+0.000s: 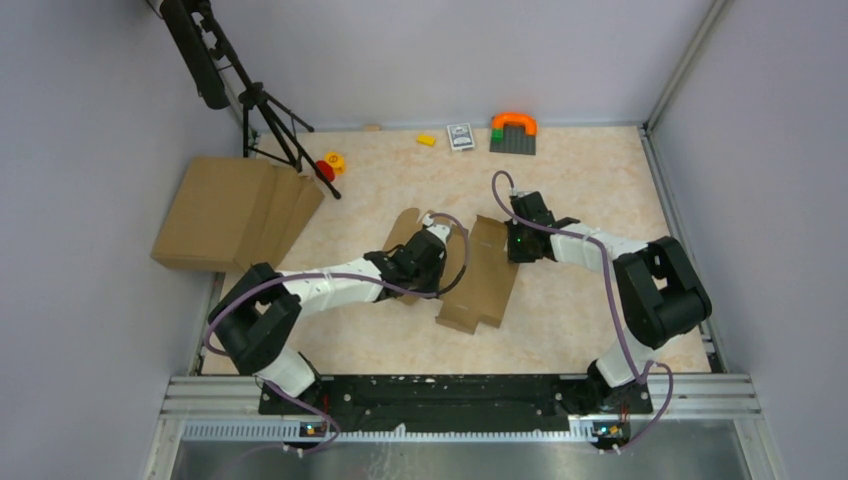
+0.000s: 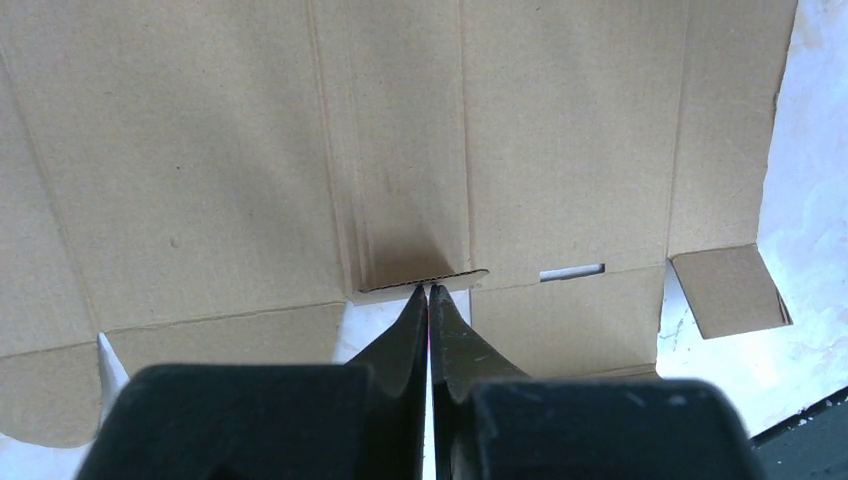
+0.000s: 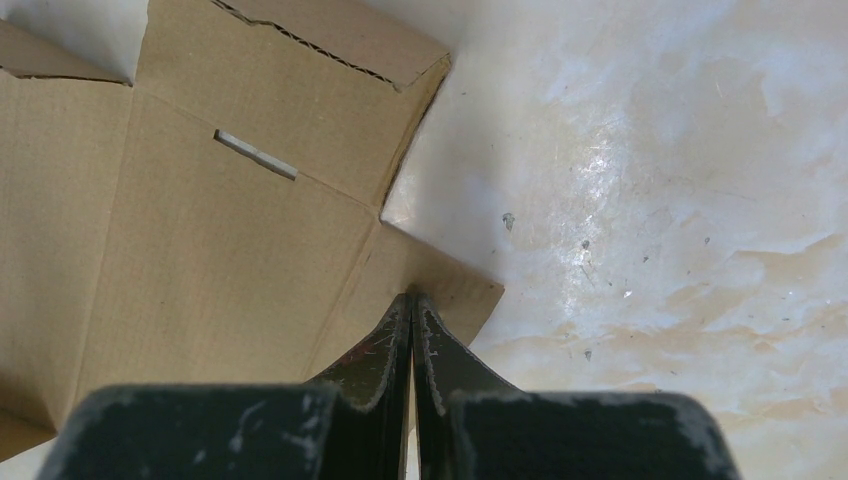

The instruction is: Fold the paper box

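Top external: paper box [image 1: 488,285] flat and unfolded at the middle of the table [image 1: 600,180]. At its front edge, left gripper [image 2: 430,292], fingers closed, tips against a flap. On its far right corner flap, right gripper [image 3: 412,298], fingers closed

Matt brown corrugated-cardboard paper box [image 2: 560,150]

Bright even light, soft shadows

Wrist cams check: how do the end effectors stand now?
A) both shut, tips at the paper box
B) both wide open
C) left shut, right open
A: each wrist view shows the left end effector and right end effector with fingers together, tips at the paper box.
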Robot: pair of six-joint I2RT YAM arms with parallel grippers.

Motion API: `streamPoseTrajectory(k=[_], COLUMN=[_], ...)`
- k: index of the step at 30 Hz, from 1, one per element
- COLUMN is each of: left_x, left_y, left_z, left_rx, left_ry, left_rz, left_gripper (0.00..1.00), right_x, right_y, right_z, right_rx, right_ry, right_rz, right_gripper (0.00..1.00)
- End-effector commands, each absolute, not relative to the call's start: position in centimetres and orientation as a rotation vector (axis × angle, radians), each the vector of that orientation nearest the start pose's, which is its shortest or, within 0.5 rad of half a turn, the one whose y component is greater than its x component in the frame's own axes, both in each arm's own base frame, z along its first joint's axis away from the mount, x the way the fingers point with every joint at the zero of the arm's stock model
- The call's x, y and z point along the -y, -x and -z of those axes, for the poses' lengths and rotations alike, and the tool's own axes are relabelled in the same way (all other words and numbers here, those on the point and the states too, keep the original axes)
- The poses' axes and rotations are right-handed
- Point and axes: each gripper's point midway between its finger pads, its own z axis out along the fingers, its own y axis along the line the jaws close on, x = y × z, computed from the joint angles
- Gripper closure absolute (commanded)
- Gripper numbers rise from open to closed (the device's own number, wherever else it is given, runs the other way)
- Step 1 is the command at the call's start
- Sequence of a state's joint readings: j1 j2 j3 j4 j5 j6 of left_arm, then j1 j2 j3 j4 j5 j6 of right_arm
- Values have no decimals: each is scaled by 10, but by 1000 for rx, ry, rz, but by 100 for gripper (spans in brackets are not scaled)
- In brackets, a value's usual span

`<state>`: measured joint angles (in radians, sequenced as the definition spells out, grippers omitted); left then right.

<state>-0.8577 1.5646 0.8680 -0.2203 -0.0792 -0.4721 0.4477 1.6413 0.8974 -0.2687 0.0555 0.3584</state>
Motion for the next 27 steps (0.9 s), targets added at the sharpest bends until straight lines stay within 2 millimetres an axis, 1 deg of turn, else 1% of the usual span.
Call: streamPoseTrajectory(k=[1,3,5,8,11,15,17,18,20,22,23,25,26,27], left_x=[286,286,289,291,288,278,274,273,274,275,277,280,281,283], left_y=[-249,-254,-257,-256,-245,-229,-228,-227,-227,-227,-227,-228,-230,-231], left_z=[-48,-48,-43,-26,-7,5,7,8,8,8,8,8,9,9], left_rx=[-2449,-2430,-2434,-2486,-2572,-2622,-2625,-2627,-2627,-2624,-2623,-2633,-2636,-2635], left_ry=[-435,-428,-431,-452,-474,-471,-467,-470,-483,-500,-514,-548,-557,-565], left_rz=[449,444,448,422,398,398,386,382,384,392,395,397,394,401], left_gripper=[100,100,100,100,100,100,100,100,100,100,100,100,100,100], right_x=[-156,-157,-157,-157,-154,-155,-157,-158,-161,-165,-168,-175,-180,-186], right_y=[-293,-294,-293,-292,-291,-294,-299,-302,-306,-305,-302,-288,-278,-263], right_z=[-1,0,0,1,1,-6,-18,-26,-50,-72,-82,-98,-104,-107], right_rx=[-2710,-2709,-2710,-2714,-2716,-2703,-2679,-2659,-2612,-2575,-2557,-2527,-2516,-2510], right_ry=[154,154,156,155,151,147,152,156,163,188,204,253,283,327], right_rz=[-210,-213,-217,-217,-199,-202,-211,-218,-242,-283,-299,-323,-336,-346], right_gripper=[100,100,100,100,100,100,100,100,99,95,93,90,90,89])
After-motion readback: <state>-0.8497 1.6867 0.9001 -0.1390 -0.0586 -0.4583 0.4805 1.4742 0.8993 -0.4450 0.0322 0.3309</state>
